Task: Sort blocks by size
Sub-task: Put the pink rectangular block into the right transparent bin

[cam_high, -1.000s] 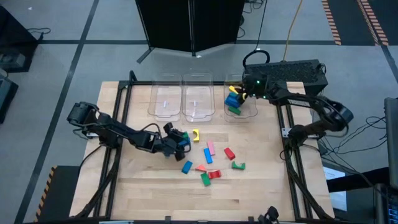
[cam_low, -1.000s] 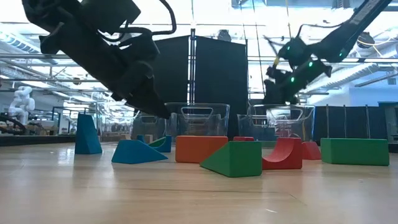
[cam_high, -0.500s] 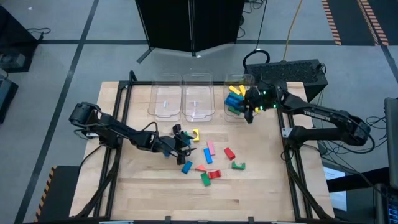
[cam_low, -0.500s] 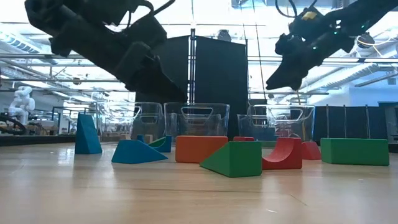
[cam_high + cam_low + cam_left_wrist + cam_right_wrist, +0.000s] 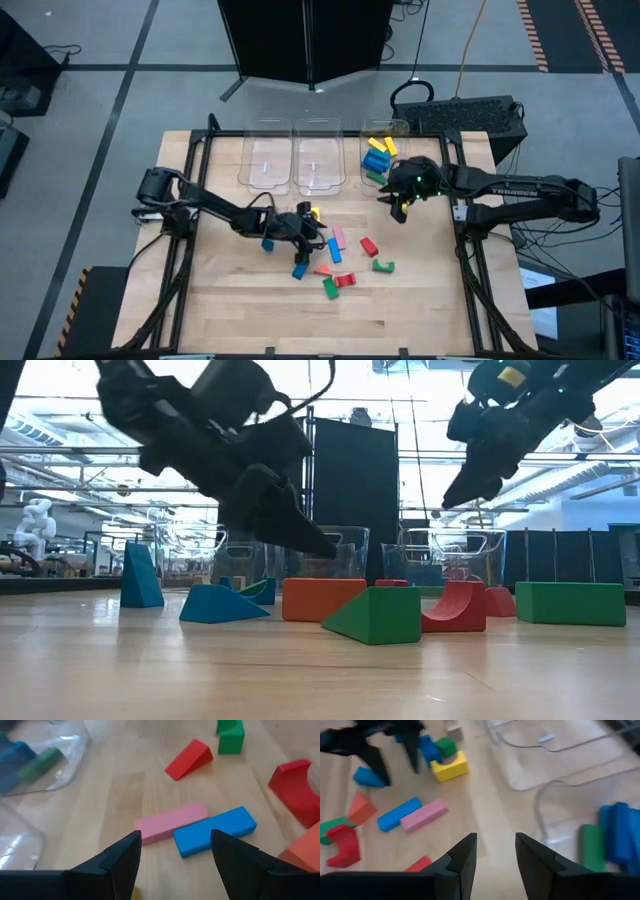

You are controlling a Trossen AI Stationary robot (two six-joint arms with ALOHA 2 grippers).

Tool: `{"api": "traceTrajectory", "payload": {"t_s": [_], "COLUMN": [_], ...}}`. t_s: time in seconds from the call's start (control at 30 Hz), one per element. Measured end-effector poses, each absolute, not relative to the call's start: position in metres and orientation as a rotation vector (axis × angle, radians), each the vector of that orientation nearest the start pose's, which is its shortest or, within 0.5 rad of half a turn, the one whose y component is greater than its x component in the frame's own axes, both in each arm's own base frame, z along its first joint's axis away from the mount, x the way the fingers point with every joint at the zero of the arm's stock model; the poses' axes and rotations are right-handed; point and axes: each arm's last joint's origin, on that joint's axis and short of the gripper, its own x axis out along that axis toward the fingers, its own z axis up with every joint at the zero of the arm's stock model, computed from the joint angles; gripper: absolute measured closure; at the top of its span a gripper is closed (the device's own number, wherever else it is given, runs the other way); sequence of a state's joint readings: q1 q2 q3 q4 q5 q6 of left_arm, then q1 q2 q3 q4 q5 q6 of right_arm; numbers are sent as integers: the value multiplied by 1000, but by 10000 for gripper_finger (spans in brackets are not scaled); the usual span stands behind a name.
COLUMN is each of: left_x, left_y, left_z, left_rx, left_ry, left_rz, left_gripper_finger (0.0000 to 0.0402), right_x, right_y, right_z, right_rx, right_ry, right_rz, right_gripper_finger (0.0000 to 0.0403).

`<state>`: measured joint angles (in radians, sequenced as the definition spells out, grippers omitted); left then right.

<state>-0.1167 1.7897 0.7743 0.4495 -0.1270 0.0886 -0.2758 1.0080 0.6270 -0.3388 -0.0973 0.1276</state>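
My left hand [image 5: 175, 852] hangs released over the flat pink rectangular block [image 5: 171, 822] and the blue rectangular block [image 5: 215, 830], lying side by side mid-table [image 5: 230, 300]. They look rigid, light and smooth-faced; I'd pinch one across its long sides. Right hand [image 5: 494, 851] is released, empty. No readable writing.

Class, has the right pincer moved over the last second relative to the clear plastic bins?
Yes. The right pincer has drawn back from over the right-hand clear plastic bin toward the loose blocks.
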Motion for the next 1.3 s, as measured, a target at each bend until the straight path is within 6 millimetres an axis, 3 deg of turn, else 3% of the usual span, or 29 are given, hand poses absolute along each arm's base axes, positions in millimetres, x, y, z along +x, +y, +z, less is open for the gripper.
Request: {"api": "traceTrajectory", "payload": {"t_s": [0.3, 0.73, 0.97, 1.3], "left_x": [355, 368, 378, 402], "left_y": [-19, 13, 24, 26], "left_z": [143, 163, 166, 155], "left_rx": [302, 403, 439, 511], "left_ry": [700, 740, 752, 882], "left_rz": [-120, -285, -341, -457], "left_gripper_finger": [162, 162, 162, 162], "right_x": [200, 202, 202, 195], "right_y": [-30, -20, -15, -13], "right_z": [228, 229, 229, 221], "right_rx": [203, 201, 199, 179], "right_ry": [698, 690, 694, 802], "right_rz": [-174, -136, -116, -150], "right_gripper_finger": [282, 282, 282, 283]}}
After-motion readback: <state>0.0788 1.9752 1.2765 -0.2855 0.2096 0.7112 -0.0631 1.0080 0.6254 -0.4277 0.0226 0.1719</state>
